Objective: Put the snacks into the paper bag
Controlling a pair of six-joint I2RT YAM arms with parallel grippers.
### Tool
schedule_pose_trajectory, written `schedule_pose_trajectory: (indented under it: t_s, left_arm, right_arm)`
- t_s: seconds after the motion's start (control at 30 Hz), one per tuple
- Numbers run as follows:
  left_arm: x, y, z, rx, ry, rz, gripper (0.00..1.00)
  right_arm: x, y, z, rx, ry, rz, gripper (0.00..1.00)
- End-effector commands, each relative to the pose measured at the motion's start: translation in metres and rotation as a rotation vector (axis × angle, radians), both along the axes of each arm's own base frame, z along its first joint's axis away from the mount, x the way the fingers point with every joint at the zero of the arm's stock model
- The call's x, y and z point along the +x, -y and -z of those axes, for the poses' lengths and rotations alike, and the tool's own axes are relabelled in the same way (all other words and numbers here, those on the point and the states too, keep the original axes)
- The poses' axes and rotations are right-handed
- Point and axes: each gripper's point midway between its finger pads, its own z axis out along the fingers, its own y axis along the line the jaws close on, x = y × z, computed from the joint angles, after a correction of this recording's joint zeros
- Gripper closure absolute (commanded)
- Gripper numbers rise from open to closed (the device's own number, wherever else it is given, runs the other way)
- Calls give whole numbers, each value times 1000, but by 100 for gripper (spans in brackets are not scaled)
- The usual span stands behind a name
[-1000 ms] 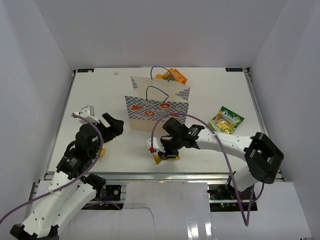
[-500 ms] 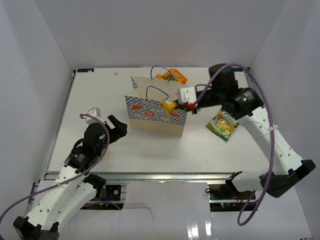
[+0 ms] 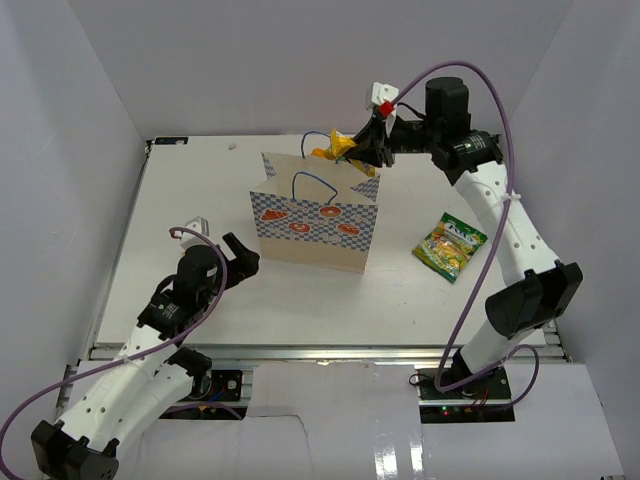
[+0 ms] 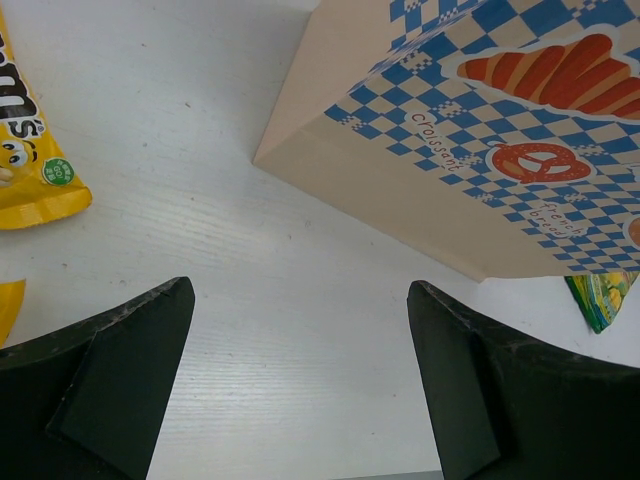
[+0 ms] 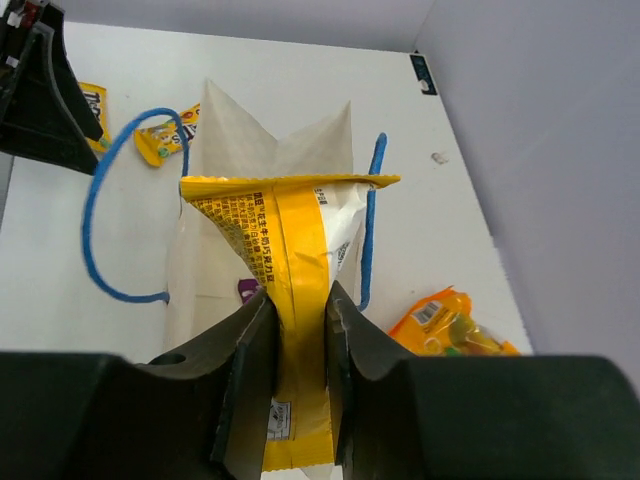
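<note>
White surface (image 3: 200, 190), seen from above, carrying all items.

Paper bag (image 3: 315, 225): tan, with a blue-white checkered band, orange-red pastry pictures and thin blue cord handles. It stands upright with its mouth open, about midway between the left and right edges and somewhat nearer the far edge. In the left wrist view its lower corner (image 4: 480, 130) rests flat on the surface.

Right arm: reaches over from the right side. The right gripper (image 3: 355, 150) is held in the air at the far side of the bag's mouth. In the right wrist view this gripper (image 5: 293, 340) is pinching a yellow bar wrapper (image 5: 290, 230) between its two fingers. The wrapper hangs directly over the bag's open interior (image 5: 230, 140), above the rim and between the two handles.

Left arm: low, near the near-left corner. The left gripper (image 3: 243, 252) is just left of the bag and apart from it. Its fingers are spread wide (image 4: 300, 290) with nothing between them.

Green-yellow pouch (image 3: 452, 245): flat on the surface, right of the bag and well apart from it, toward the right edge.

Orange pouch (image 5: 450, 325): on the surface just behind the bag, toward the far edge.

Two small yellow packets (image 5: 165, 140): on the surface beyond the bag's left side, by the left arm; both show at the edge of the left wrist view (image 4: 25, 130).

Tiny purple packet (image 5: 250, 290): a small purple patch at the bottom of the bag, partly hidden by a finger.
</note>
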Motion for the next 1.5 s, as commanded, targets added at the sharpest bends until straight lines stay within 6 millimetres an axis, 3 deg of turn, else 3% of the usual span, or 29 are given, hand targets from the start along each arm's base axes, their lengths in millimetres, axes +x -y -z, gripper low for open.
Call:
schedule_pose_trajectory:
  t_s: [0.0,0.2,0.3,0.33,0.37,0.53,0.73,0.8,0.83,0.9,0.93,1.03,1.1,1.13,1.17,1.3,1.47]
  left_arm:
    - [0,0,-10,-21,30,-6,2]
    - [0,-3,-10,-23,34,-24,2]
    - [0,-3,-8,-19,26,-24,2]
    - [1,-4,-8,-15,26,-27,2]
    - [1,-4,-8,-14,25,-30,2]
    - [3,-10,-5,-2,17,-67,2]
    - [15,-22,1,67,-40,-131,2]
    - [25,-32,14,91,-107,-138,2]
    - [32,-52,16,80,-132,-202,2]
    - [40,-63,34,51,-208,-206,2]
    - [45,-86,40,34,-229,-275,2]
    - [55,-118,60,-8,-301,-371,2]
    - [67,-127,61,-20,-309,-393,2]
    - [70,-131,73,-13,-350,-398,2]
    - [77,-133,70,-13,-348,-396,2]
    - [86,-140,102,15,-462,-379,7]
    - [90,-140,124,23,-519,-346,14]
  right_arm:
    - [-2,-16,-21,113,-75,-27,71]
    - [0,-36,13,92,-189,-53,68]
    - [1,-39,31,66,-226,-41,62]
    - [1,-39,37,60,-236,-34,55]
    - [1,-38,39,56,-239,-28,49]
    - [1,-30,35,41,-208,15,42]
    - [-10,8,10,68,-178,73,39]
    - [-9,33,10,84,-205,119,38]
    - [-7,43,13,87,-218,144,38]
    - [-5,71,34,80,-254,211,37]
    - [-3,81,45,72,-271,239,36]
    - [-5,117,92,39,-325,336,35]
    - [-10,137,108,25,-329,399,34]
    - [-16,142,131,8,-367,412,34]
    - [-19,149,140,1,-388,431,34]
    - [-30,155,172,-31,-453,440,34]
    - [-26,156,175,-36,-461,443,34]
